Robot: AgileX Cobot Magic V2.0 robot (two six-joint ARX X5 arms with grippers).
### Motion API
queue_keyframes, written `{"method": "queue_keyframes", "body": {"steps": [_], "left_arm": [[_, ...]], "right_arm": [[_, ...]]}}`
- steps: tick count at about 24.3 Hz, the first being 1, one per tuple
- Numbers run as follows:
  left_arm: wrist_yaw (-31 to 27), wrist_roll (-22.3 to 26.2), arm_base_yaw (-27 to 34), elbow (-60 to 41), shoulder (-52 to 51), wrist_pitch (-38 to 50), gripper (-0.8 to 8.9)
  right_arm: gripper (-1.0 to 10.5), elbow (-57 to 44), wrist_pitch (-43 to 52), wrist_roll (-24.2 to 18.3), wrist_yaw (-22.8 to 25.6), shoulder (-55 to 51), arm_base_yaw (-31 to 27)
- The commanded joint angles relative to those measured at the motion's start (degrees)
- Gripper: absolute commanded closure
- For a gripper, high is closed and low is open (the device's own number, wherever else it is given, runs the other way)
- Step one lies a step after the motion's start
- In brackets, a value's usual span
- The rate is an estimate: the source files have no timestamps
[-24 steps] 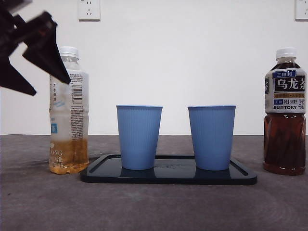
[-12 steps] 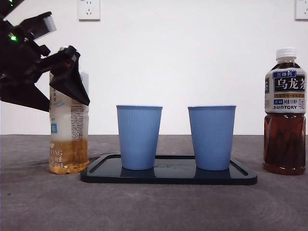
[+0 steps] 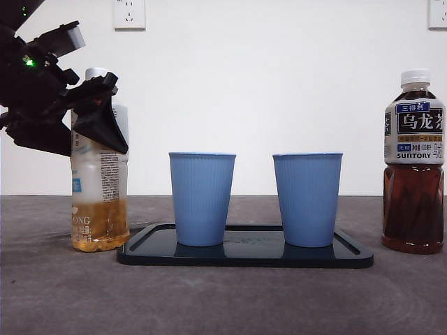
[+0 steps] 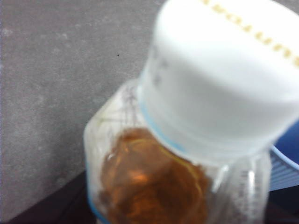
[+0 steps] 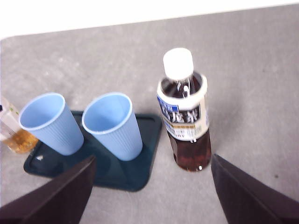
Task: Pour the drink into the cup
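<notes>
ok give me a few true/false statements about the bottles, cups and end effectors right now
1. Both blue cups stand upright on the dark tray. True: the cup nearer the pale bottle and the other cup both sit on it.
2. The pale bottle is full to the neck. False: amber drink fills only its lower part.
3. The dark tea bottle has its white cap on. True.
4. The right end effector grips the dark tea bottle. False: it hangs open above the table, apart from the bottle.
5. The left end effector is at the pale bottle's upper part. True.
6. The pale bottle's cap is off. False: its white cap is on.
</notes>
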Motion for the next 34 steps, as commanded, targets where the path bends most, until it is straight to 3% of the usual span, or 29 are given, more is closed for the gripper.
{"method": "queue_keyframes", "body": {"steps": [1, 8, 14, 22, 34], "left_arm": [[0.1, -0.4, -0.5, 0.4, 0.8, 1.8, 6.64], [0.1, 0.5, -0.9, 1.0, -1.0, 0.4, 6.67], [-1.2, 3.5, -1.5, 6.4, -3.4, -11.2, 6.69], [-10.9, 11.7, -5.4, 15.3, -3.4, -27.0, 6.68], [-28.6, 16.6, -11.9, 25.2, 1.6, -41.8, 6.69]], "right_arm": [[5.5, 0.8, 1.7, -0.6, 0.2, 0.1, 0.2], [5.5, 0.8, 2.1, -0.6, 0.2, 0.2, 0.2], [5.5, 0.8, 2.1, -0.6, 0.1, 0.2, 0.2], [5.5, 0.8, 2.1, -0.8, 0.2, 0.2, 0.2], [5.5, 0.8, 2.1, -0.8, 0.2, 0.2, 0.2]]}}
